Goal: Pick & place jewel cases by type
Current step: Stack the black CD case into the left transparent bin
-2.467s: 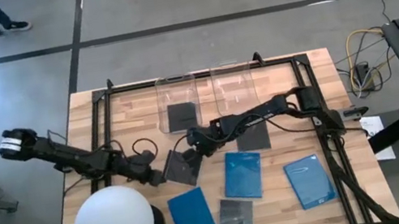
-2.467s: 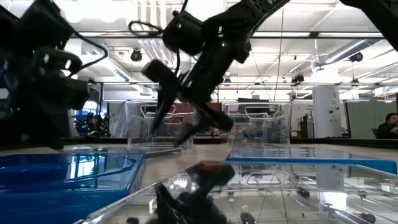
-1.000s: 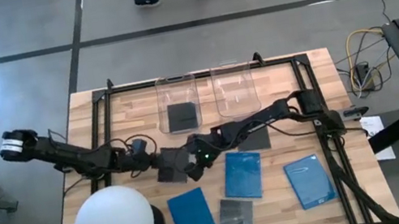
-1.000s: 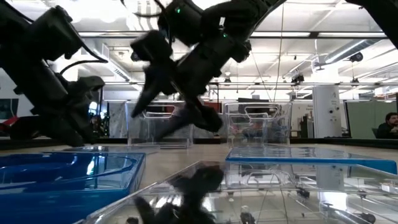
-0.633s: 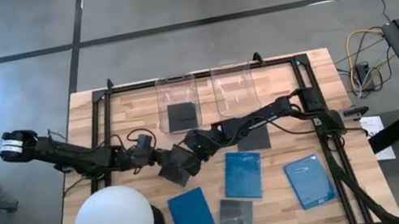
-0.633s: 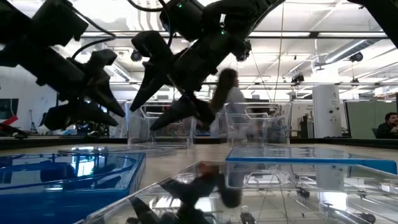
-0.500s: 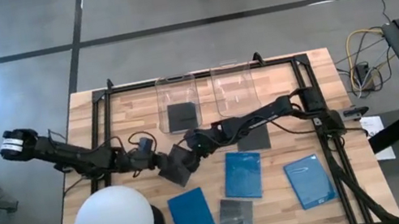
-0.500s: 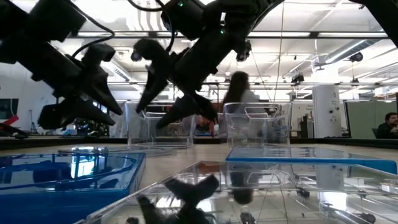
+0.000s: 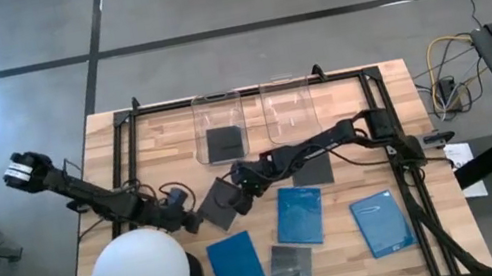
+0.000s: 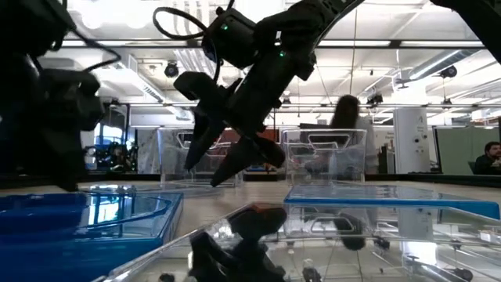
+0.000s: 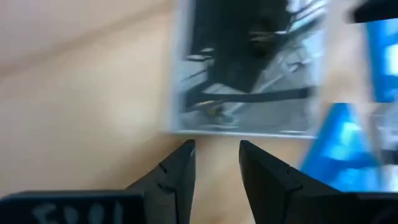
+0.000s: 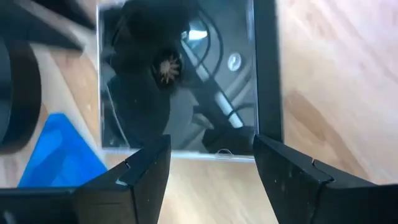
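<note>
Near the desk's front edge we see a blue case (image 9: 236, 266), a shiny dark case (image 9: 291, 269) and two more blue cases (image 9: 299, 215) (image 9: 382, 223). Toward the middle of the desk lies a dark square case (image 9: 220, 204). Our left gripper (image 9: 190, 221) sits just beside it, fingers a little apart, holding nothing. Our right gripper (image 9: 244, 187) is on its other side, fingers about half open, holding nothing. Another dark case (image 9: 312, 172) lies partly under the right arm. At the back edge, one clear bin (image 9: 220, 125) holds a dark case (image 9: 224, 144).
</note>
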Robot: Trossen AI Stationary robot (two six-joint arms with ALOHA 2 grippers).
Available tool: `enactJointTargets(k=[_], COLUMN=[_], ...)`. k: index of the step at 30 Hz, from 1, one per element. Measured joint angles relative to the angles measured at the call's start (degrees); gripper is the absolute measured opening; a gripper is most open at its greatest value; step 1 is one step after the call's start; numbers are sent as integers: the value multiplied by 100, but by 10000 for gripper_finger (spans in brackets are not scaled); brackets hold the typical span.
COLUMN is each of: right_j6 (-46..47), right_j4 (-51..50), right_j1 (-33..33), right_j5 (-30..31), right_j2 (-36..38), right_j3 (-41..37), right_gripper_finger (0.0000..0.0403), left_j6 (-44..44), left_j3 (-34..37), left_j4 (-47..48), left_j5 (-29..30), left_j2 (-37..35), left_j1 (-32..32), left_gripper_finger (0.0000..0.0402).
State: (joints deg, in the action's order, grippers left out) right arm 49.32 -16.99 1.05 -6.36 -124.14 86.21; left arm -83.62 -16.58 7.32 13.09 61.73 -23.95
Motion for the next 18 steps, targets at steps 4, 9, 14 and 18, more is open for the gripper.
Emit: enactJointTargets(k=[4,9,14,18], right_j6=[-2,134,212,158], right_j4=[9,74,243,251], right_j1=[3,47,85,86], right_j5=[-359,-1026,-1317,-1354], right_j2=[0,0,-9,84], right_j3=[-33,-49,-41,-32], right_gripper_finger=[226,226,226,226], left_j6=[54,-10,-85,-224], left_j3=[87,181,193,201], left_j4=[282,345,325,319], left_j5=[413,991,1351,1626], left_j2=[4,0,7,-56], left_j1=[92,323,535,591], left_gripper_finger=[106,106,106,106])
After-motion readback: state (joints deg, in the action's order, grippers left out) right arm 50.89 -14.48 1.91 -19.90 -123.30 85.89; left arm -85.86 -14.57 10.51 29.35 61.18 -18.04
